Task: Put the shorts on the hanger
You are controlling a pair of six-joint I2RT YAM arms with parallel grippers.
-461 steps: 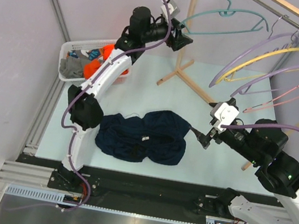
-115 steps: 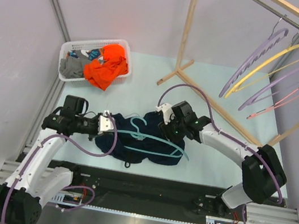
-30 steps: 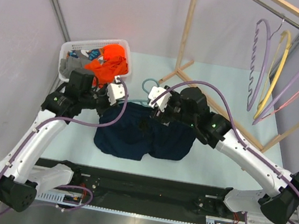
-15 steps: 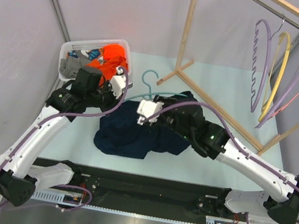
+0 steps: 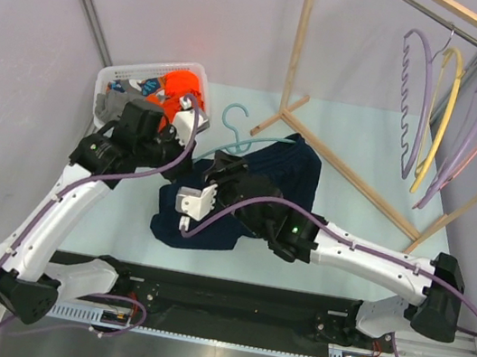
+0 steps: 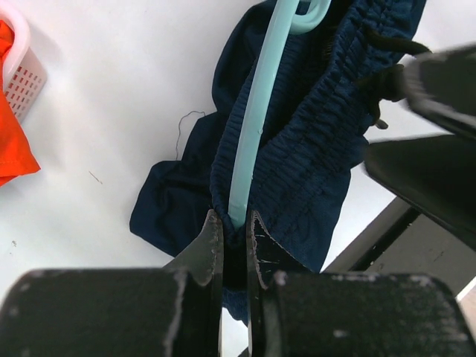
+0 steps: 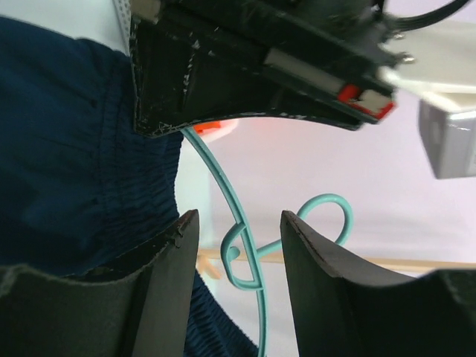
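The teal hanger (image 5: 239, 133) is held up off the table, its hook toward the back. My left gripper (image 5: 187, 148) is shut on the end of one hanger (image 6: 253, 126) arm, with a fold of the navy shorts (image 6: 312, 149) pinched in at the tips (image 6: 234, 223). The shorts (image 5: 299, 170) drape from the hanger down onto the table. My right gripper (image 5: 219, 168) sits just below, open (image 7: 238, 223). Its left finger lies against the shorts (image 7: 67, 149). The hanger (image 7: 249, 256) shows beyond the gap, unclamped.
A white basket (image 5: 108, 79) at the back left holds an orange garment (image 5: 181, 86) and a grey one. A wooden rack post (image 5: 298, 51) stands at the back. Purple, yellow and pink hangers (image 5: 417, 98) hang on its rail at right.
The right arm has swung left and nearer, coming under the hanger, and its jaws have narrowed somewhat. The left gripper has brought the hanger down from the rack to the shorts.
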